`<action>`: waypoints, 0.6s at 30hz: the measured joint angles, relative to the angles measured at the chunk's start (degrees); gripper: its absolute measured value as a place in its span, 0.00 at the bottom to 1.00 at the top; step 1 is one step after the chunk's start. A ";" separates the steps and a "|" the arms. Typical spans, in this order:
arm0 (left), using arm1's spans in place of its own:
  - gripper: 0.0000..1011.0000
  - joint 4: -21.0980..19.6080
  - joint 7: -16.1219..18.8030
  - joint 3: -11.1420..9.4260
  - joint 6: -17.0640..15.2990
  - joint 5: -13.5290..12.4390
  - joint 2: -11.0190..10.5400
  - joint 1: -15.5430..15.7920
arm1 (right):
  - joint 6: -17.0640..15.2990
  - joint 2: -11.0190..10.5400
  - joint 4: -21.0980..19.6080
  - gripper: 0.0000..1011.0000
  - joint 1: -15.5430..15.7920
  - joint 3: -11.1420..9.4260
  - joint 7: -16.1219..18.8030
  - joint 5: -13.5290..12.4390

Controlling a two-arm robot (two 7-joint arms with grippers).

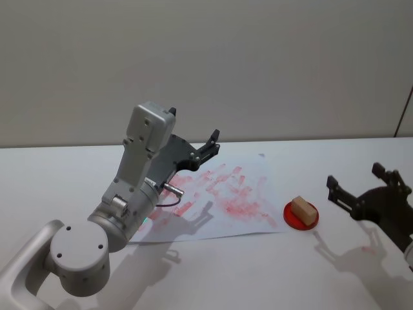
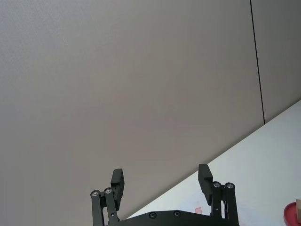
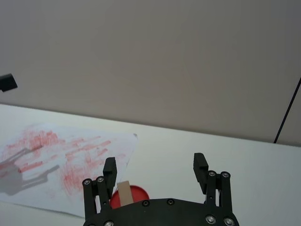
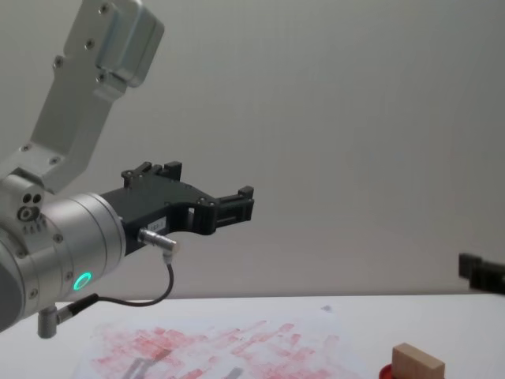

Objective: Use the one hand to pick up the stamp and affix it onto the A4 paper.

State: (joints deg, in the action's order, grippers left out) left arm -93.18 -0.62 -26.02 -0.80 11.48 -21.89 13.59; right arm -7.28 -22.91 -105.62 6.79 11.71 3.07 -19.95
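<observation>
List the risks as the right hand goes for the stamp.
The pale tan wooden stamp block sits on the flat round red ink pad; the open right hand might drag the pad along. The left hand hangs above the red-smudged white A4 paper and could block the stamping spot.

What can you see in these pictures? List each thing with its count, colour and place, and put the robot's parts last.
stamp: one, pale tan, on the ink pad.
ink pad: one, red, beside the paper's near right corner.
A4 paper: one, white with red prints, flat on the table.
table: one, white.
left gripper: one, black, open, raised above the paper.
right gripper: one, black, open, right of the stamp.
</observation>
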 joint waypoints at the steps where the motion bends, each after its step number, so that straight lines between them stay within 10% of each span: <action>1: 0.99 0.00 0.00 0.00 0.00 0.00 0.00 0.00 | -0.89 -0.15 -0.01 0.99 0.22 -0.02 0.19 -0.23; 18: 0.99 0.00 0.00 0.00 0.00 0.00 0.00 0.00 | -8.06 0.84 5.17 0.99 -3.21 0.68 5.97 0.86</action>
State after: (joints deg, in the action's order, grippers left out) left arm -93.17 -0.62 -26.02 -0.80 11.48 -21.89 13.59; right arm -15.35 -22.06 -100.45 3.58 12.39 9.03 -19.09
